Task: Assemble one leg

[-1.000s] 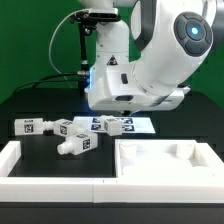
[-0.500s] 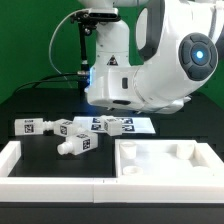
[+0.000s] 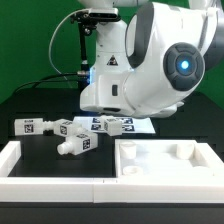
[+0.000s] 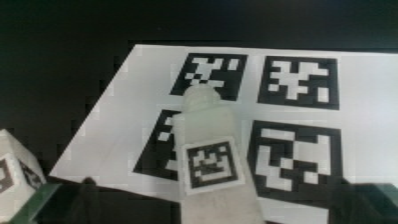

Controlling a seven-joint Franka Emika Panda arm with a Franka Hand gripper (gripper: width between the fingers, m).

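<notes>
- Black table (image 3: 30,108) is topped by marker board (image 4: 151,75).
- Arm (image 3: 150,70) is bent low over board; gripper (image 4: 228,205) is spread open, empty.
- White tagged leg (image 4: 210,150) is laid on board; look-alike blocks (image 3: 68,128) at its 9 o'clock, exterior view.

Big glossy white rounded-shell robot arm (image 3: 140,90) fills the shot! At its three o'clock, a dark round joint cap (image 3: 183,63) glows with a blue dot. Over at nine o'clock sits a small black triangular marking (image 3: 108,62).

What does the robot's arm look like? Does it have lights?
The arm is fat, rounded and shiny white. One joint has a round, glowing blue dot set in black. Lower down there is a small dark triangle mark.
</notes>
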